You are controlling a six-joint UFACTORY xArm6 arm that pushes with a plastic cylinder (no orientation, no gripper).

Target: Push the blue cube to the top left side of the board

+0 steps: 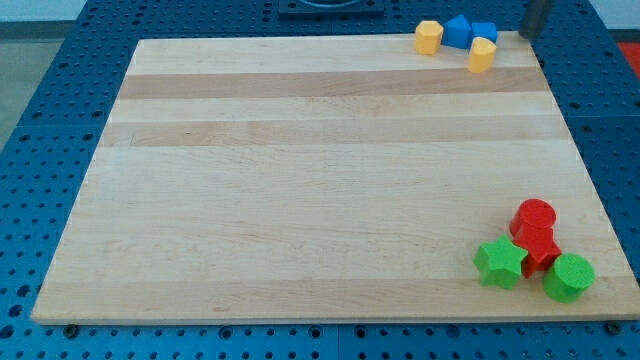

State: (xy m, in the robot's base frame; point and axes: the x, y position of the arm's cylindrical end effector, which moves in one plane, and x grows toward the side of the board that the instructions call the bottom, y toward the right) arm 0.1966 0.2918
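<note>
The blue cube [485, 32] sits at the view's top right edge of the wooden board [300, 180]. A second blue block [458, 31] with a peaked top touches it on the left. A yellow block [428, 37] stands left of that one. Another yellow block [482, 55] lies just below the cube. My rod comes down at the view's top right corner, and my tip [528, 34] is a short way to the right of the blue cube, apart from it.
A cluster lies at the view's bottom right: a red cylinder [535, 215], a red block [541, 248], a green star [500, 263] and a green cylinder [569, 278]. A blue pegboard table [40, 200] surrounds the board.
</note>
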